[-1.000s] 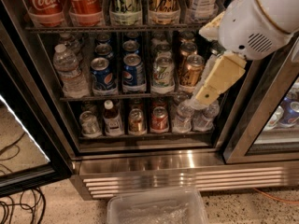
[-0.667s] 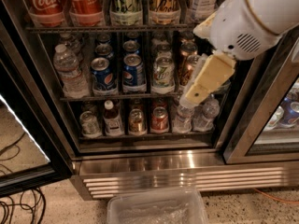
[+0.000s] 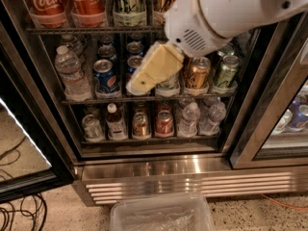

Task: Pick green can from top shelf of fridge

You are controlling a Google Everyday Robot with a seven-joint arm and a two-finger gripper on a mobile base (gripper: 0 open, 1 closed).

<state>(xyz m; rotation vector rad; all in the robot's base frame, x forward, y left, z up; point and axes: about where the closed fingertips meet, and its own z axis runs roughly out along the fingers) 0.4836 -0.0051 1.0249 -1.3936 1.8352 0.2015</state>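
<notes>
Your gripper [image 3: 144, 81] hangs in front of the middle rack [image 3: 86, 100] of the fridge [image 3: 144, 170], tip pointing to 7 o'clock. Can't tell if it's wide or narrow. The green can [image 3: 129, 1] sits at 12 o'clock from it on the top shelf [image 3: 96, 29], well apart, with Coke cans [image 3: 45, 1] at its 9 o'clock

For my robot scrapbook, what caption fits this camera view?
Robot gripper hovers at the middle rack of the fridge, below the green can on the top shelf.
</notes>
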